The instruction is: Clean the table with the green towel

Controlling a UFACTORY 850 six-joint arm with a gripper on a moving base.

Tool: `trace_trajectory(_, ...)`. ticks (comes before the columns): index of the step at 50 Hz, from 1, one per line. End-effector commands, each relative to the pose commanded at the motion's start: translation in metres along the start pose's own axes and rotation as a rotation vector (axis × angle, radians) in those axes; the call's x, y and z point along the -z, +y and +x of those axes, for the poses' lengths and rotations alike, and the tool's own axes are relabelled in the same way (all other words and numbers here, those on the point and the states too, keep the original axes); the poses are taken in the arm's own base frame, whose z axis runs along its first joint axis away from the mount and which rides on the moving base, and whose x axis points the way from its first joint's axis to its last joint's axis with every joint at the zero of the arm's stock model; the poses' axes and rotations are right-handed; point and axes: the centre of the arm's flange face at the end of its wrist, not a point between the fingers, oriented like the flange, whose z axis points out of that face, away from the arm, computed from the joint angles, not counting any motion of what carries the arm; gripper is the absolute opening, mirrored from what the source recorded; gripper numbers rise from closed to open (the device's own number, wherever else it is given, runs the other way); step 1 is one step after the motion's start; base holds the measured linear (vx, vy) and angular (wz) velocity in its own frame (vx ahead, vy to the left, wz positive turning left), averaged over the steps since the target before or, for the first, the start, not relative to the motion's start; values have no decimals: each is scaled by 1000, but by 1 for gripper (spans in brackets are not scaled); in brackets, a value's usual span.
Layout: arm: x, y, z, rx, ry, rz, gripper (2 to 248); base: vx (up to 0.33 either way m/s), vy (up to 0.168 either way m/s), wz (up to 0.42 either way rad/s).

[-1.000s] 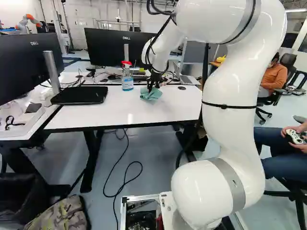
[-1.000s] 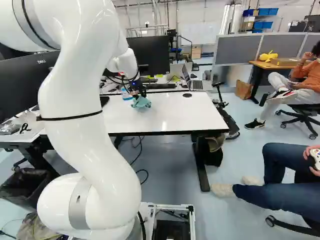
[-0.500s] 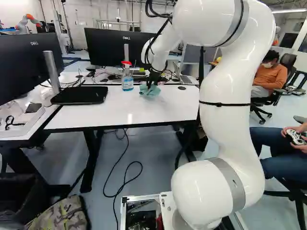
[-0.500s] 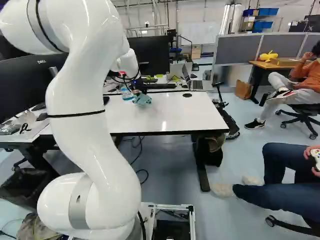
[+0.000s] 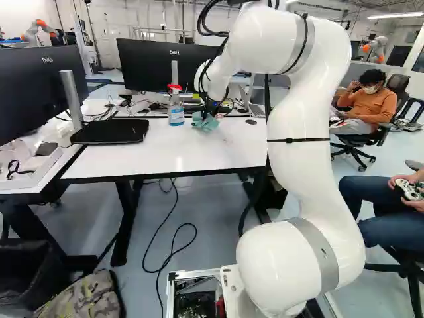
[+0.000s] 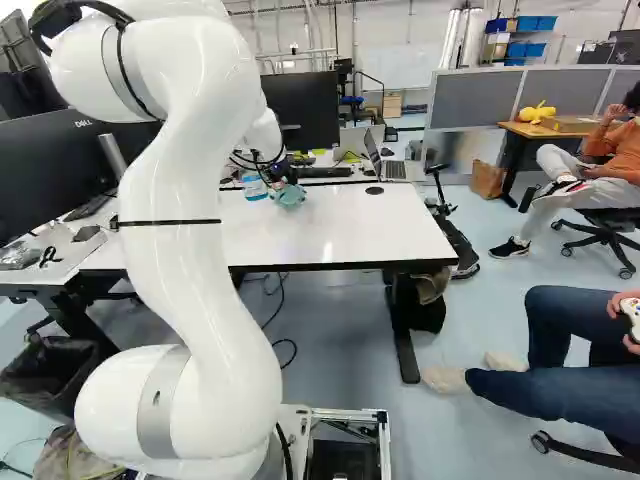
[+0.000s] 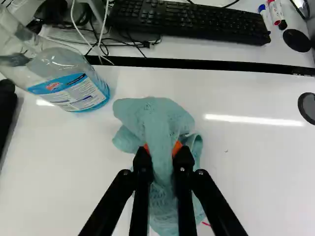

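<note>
Claw [image 7: 163, 151] grasps the green towel [image 7: 156, 115] from both sides, low over the white table [image 7: 266, 172], near the spray bottle [image 7: 81, 93]. Pickup is done; wiping looks unfinished, a red mark [image 7: 205, 224] showing just beside the towel.

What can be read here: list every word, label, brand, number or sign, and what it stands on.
"DELL": the near monitor at the left of the left base view.
"DELL": the far monitor behind the table.
Label on the spray bottle: too blurred to read.
Keyboard keys: too small to read.
Markers: any print is too small to read.
I can read nothing else.
</note>
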Motion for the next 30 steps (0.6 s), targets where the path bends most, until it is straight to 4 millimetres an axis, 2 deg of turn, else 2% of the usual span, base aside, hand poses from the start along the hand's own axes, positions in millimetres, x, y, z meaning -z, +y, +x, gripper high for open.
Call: trace_trajectory(30,-36,13,-2,-14,116,-12,56,0,0,0)
